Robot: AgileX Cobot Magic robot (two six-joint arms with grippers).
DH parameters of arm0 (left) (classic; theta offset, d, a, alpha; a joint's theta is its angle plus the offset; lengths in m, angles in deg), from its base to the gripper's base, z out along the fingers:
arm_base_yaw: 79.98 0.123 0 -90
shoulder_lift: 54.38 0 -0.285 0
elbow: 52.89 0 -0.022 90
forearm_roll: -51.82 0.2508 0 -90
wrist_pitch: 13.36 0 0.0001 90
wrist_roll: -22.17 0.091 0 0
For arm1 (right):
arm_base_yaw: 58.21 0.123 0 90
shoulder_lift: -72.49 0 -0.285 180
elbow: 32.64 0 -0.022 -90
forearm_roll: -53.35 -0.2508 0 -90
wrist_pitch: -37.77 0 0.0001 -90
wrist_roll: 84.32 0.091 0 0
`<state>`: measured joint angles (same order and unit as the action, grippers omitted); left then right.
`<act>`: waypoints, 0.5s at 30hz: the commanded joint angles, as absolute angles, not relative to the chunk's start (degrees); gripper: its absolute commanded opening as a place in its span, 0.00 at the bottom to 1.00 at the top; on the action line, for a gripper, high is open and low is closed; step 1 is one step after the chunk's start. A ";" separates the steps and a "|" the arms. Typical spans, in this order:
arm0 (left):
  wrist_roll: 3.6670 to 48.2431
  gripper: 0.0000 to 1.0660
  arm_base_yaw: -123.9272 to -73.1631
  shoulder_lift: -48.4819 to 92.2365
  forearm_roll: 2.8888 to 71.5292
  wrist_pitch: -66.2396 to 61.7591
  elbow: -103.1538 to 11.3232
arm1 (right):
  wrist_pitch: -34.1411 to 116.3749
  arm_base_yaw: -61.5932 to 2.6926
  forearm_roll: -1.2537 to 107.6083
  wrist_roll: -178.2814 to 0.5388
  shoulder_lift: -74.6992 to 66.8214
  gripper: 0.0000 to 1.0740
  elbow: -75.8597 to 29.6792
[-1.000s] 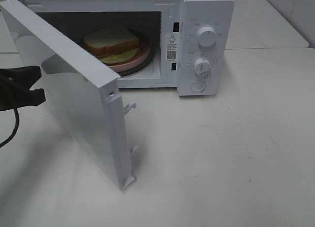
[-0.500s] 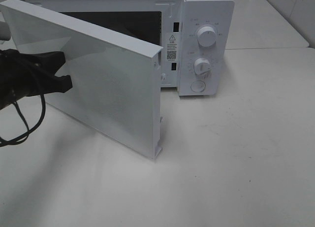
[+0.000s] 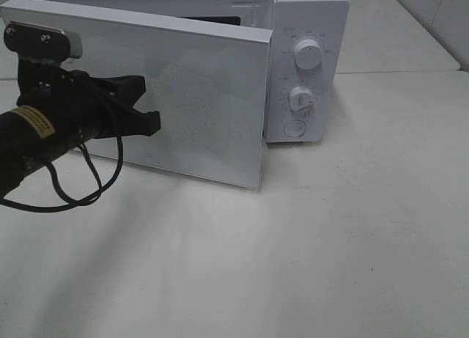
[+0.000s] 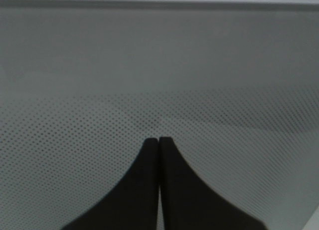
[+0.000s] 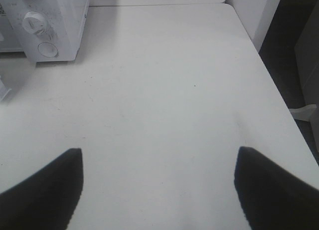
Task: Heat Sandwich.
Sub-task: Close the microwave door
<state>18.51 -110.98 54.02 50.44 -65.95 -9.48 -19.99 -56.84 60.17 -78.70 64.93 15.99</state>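
Note:
The sandwich is hidden behind the white microwave door (image 3: 198, 96), which stands almost closed, with only a narrow gap along its top edge. My left gripper (image 3: 150, 103) is shut, its black fingertips pressed against the door's outer face. The left wrist view shows the two fingers (image 4: 149, 190) together, touching the dotted door panel (image 4: 159, 65). My right gripper (image 5: 158, 190) is open with nothing between its fingers, hovering over the bare table to the right of the microwave (image 5: 55, 20). The right gripper is outside the exterior high view.
The microwave's control panel has two round knobs (image 3: 308, 53) (image 3: 301, 99) and a round button (image 3: 294, 128) below them. A black cable (image 3: 66, 191) loops under the left arm. The white table (image 3: 330, 243) extends in front and to the right, its right edge (image 5: 279, 90) dropping off.
The left gripper has moved right against the door, swinging it from wide open to nearly closed. The sandwich and pink plate, visible inside before, are now covered. The right gripper's opening has not changed.

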 commanded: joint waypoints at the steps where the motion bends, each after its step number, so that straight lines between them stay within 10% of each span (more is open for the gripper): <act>1: 18.79 0.00 -112.58 55.22 47.75 -65.04 -12.00 | -19.19 -57.35 60.22 -79.10 66.48 0.70 15.99; 15: 21.20 0.00 -115.68 60.72 45.29 -61.43 -23.23 | -19.19 -57.35 60.22 -79.10 66.48 0.70 15.99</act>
<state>20.97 -115.45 60.78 46.03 -62.06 -22.88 -19.99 -56.84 60.17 -78.70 64.93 15.99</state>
